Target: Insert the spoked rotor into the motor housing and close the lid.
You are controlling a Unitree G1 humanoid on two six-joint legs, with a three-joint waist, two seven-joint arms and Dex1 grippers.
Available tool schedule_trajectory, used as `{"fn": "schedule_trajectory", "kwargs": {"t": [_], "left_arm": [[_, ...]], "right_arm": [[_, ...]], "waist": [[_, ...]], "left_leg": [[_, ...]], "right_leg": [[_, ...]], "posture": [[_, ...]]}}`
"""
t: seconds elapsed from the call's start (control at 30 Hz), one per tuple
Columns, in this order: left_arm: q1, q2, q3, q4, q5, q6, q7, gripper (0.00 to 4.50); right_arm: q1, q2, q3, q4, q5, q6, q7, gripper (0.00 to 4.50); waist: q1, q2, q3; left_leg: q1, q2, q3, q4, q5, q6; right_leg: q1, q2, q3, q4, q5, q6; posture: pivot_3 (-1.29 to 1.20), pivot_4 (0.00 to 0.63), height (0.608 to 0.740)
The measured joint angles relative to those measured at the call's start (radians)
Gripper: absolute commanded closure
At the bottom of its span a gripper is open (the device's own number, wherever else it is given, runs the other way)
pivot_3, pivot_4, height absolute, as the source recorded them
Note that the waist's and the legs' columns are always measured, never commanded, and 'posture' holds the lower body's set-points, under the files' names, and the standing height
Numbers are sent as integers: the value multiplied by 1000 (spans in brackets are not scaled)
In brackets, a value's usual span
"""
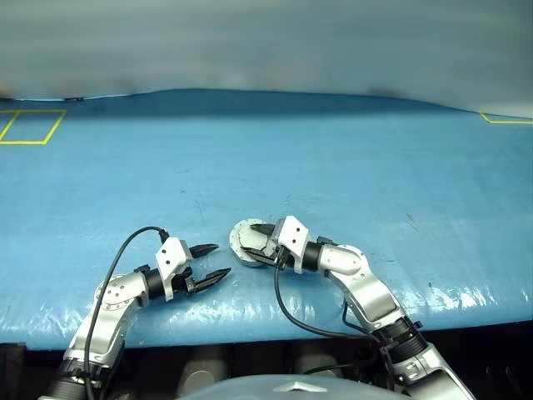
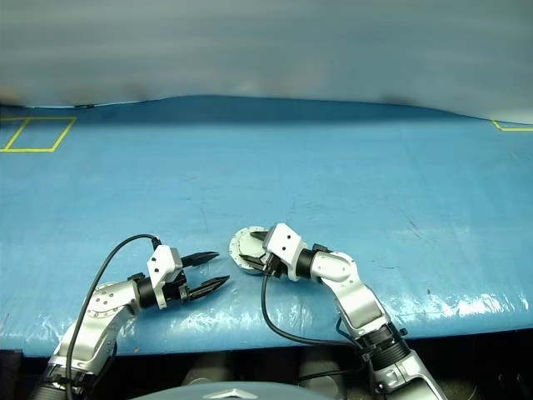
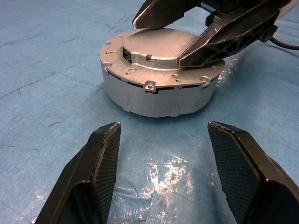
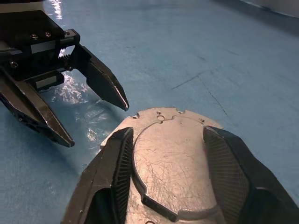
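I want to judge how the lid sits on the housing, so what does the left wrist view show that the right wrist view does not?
Left wrist view: the motor housing's side wall, with the lid flush on top, and the right gripper reaching over the lid from behind.

Right wrist view: the lid's scratched top face close up between the right gripper's fingers, and the left gripper, jaws open, beyond it.

Both: the closed lid and the blue table cover.
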Motion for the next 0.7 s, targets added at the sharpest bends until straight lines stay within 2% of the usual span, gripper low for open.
{"fn": "schedule_trajectory", "kwargs": {"t": [0.3, 0.4, 0.5, 0.7], "left_arm": [[2, 0, 0, 0, 2, 0, 2, 1349], [2, 0, 0, 0, 3, 0, 2, 1349], [2, -1, 0, 0, 3, -1, 2, 1349], [2, -1, 0, 0, 3, -1, 1, 1349]], "right_arm": [[2, 9, 1, -1, 8, 2, 2, 2447], [7, 19, -9, 1, 29, 10, 2, 1845], [6, 20, -8, 1, 30, 12, 2, 952], [5, 19, -8, 9, 19, -8, -9, 952]], "waist": [[0, 0, 0], [0, 0, 0], [1, 0, 0], [2, 0, 0]], "left_leg": [[0, 0, 0, -1, 0, 0], [0, 0, 0, -2, 0, 0], [0, 0, 0, -2, 0, 0], [0, -1, 0, -4, 0, 0]], "right_leg": [[0, -2, 0, 0, 0, -1], [0, -3, 0, -1, 0, -1], [0, -3, 0, -2, 0, -1], [-1, -4, 0, -3, 0, -1]], "posture": [[0, 150, 740], [0, 150, 740], [0, 150, 740], [0, 150, 740]]}}
